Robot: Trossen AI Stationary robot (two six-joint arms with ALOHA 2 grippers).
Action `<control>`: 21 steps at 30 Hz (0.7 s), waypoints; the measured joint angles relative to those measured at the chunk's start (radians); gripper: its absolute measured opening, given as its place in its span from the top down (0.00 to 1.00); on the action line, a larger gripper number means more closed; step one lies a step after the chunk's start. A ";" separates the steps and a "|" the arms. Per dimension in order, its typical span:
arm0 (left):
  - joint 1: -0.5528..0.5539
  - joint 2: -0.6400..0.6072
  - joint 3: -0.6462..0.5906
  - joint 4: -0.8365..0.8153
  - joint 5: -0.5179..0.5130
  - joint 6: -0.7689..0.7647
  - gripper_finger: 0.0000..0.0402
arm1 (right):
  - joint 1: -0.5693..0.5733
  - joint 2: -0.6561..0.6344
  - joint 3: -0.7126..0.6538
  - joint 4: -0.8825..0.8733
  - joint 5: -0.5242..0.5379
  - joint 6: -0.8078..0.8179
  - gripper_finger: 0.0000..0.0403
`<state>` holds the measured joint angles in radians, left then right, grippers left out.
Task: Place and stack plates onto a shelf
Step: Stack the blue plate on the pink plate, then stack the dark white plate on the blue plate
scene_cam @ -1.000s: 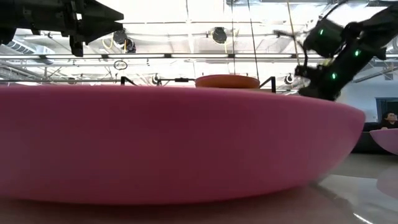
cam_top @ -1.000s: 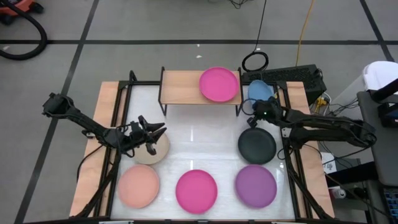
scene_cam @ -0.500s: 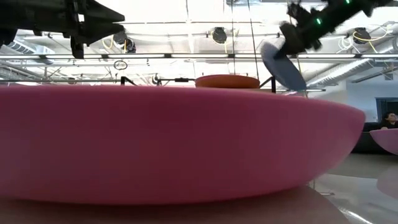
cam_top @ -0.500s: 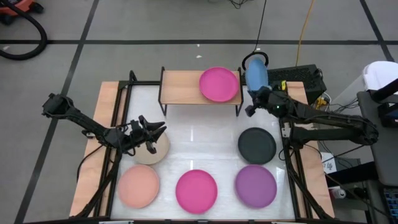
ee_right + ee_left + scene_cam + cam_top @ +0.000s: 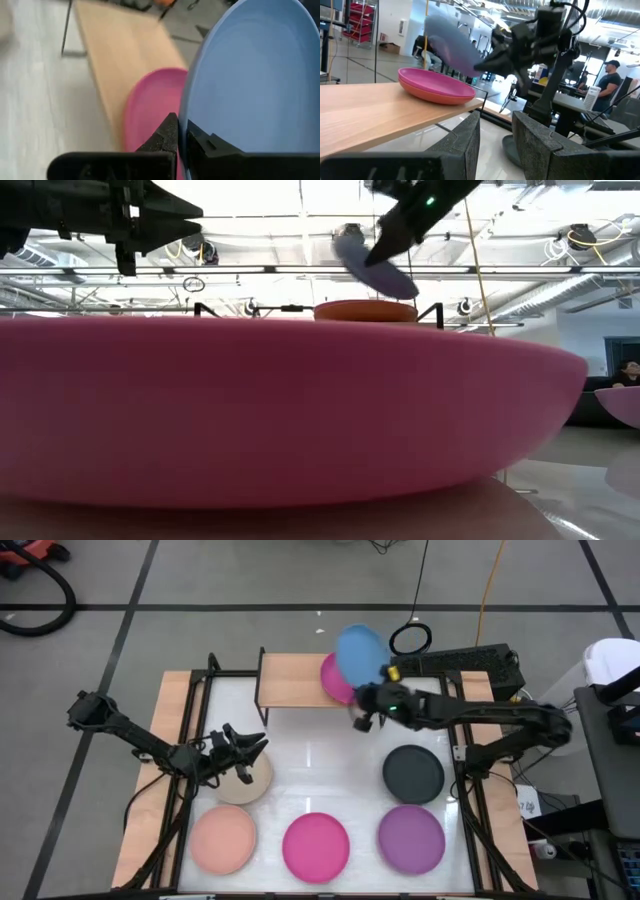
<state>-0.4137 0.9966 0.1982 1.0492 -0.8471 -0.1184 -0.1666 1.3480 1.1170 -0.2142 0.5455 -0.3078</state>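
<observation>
My right gripper (image 5: 367, 705) is shut on the blue plate (image 5: 360, 652) and holds it tilted in the air above the magenta plate (image 5: 333, 682), which lies flat on the right part of the wooden shelf (image 5: 292, 680). In the low view the blue plate (image 5: 372, 268) hangs over the shelf plate (image 5: 365, 310). My left gripper (image 5: 245, 758) is open and hovers over the beige plate (image 5: 248, 783) on the table. Peach (image 5: 222, 840), magenta (image 5: 316, 847), purple (image 5: 411, 838) and black (image 5: 413, 772) plates lie flat on the table. A red-orange plate shows under the magenta plate on the shelf. My right gripper pinches the blue plate's rim (image 5: 187, 112) between its two fingers (image 5: 169, 131), one on each face, at the plate's near edge. The plate is lifted clear and stands tilted, rising from the fingers toward the far side over the shelf's magenta plate (image 5: 150, 107).
The left half of the shelf board (image 5: 375, 110) is bare wood. A black cable ring (image 5: 410, 638) and a dark box (image 5: 470, 665) lie beyond the table's far right corner. Black frame rails (image 5: 195, 740) run along the table's sides. People stand in the room behind.
My right gripper has lifted the blue plate from the table right of the shelf, tipped it up on edge, and carried it up and toward the table's left, until it hangs above the shelf's magenta plate. My left arm has kept still.
</observation>
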 joint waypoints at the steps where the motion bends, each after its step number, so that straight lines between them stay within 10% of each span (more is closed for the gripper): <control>1: 0.000 0.000 0.000 0.000 0.001 0.000 0.71 | 0.003 0.031 0.007 -0.001 0.002 -0.019 1.00; 9: 0.000 0.000 0.000 -0.008 0.010 -0.016 0.71 | 0.004 0.156 0.013 0.007 0.057 -0.062 0.95; 21: -0.001 0.000 0.000 -0.024 0.014 -0.022 0.71 | 0.032 0.059 0.014 -0.004 0.057 -0.072 0.62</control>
<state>-0.4148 0.9966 0.1982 1.0252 -0.8329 -0.1406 -0.1349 1.4066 1.1305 -0.2182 0.6025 -0.3802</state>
